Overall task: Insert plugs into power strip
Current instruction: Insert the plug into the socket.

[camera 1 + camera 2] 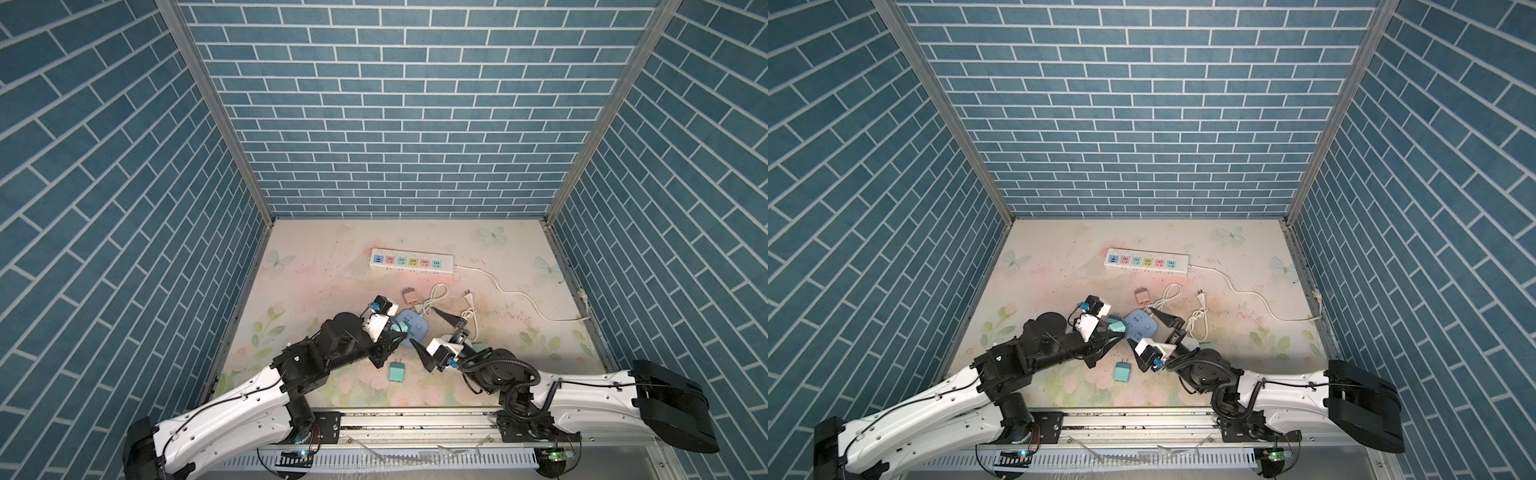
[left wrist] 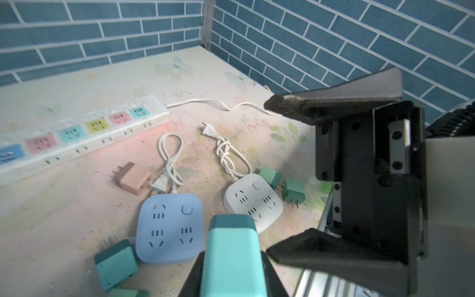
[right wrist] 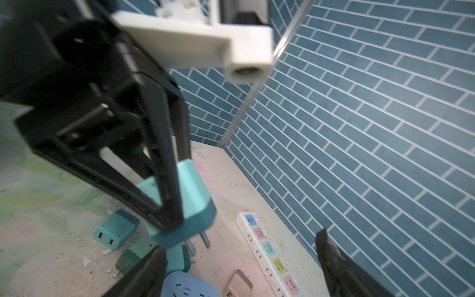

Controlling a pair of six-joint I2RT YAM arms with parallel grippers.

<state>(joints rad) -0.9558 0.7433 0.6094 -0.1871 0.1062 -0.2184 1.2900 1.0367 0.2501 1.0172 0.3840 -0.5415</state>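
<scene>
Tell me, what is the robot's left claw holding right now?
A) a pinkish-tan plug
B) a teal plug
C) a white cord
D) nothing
B: the left gripper is closed on a teal plug, while the pinkish-tan plug lies loose on the table.

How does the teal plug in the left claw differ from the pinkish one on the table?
The teal plug is gripped in the shut left claw, off the table; the pinkish-tan plug lies flat on it. The teal one is two-toned, with a darker prong end; the pinkish one is two-toned as well. Both are small blocks with metal prongs.
</scene>
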